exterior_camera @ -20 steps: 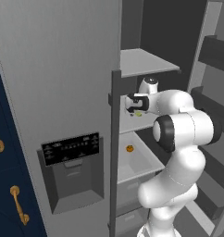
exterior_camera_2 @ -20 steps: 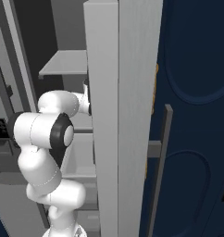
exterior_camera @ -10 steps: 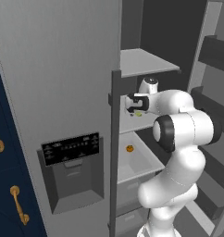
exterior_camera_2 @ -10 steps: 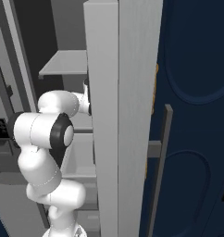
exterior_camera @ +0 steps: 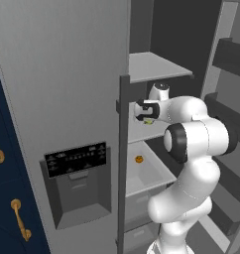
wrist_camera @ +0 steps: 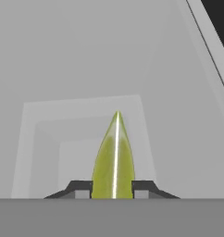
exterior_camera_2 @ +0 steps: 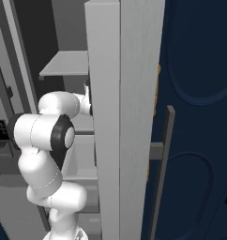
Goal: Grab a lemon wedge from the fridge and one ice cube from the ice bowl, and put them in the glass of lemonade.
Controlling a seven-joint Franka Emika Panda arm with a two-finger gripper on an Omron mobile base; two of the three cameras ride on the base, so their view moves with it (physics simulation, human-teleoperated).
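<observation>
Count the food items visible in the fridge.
2: a yellow-green lemon wedge between the gripper fingertips, and a small round orange item on the shelf below. The arm may hide others.

You have: fridge (exterior_camera: pixel 67 74), matt grey, smooth panels; lemon wedge (wrist_camera: pixel 114 162), glossy yellow-green, pale edge; fingertips (wrist_camera: pixel 79 189), matt dark, plastic-looking; handles (exterior_camera: pixel 20 218), shiny brass.

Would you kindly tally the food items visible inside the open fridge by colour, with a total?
Yellow-green: 1, the lemon wedge between the fingertips of the gripper
Orange: 1, the small round item on the lower shelf of the fridge
Total: 2
</observation>
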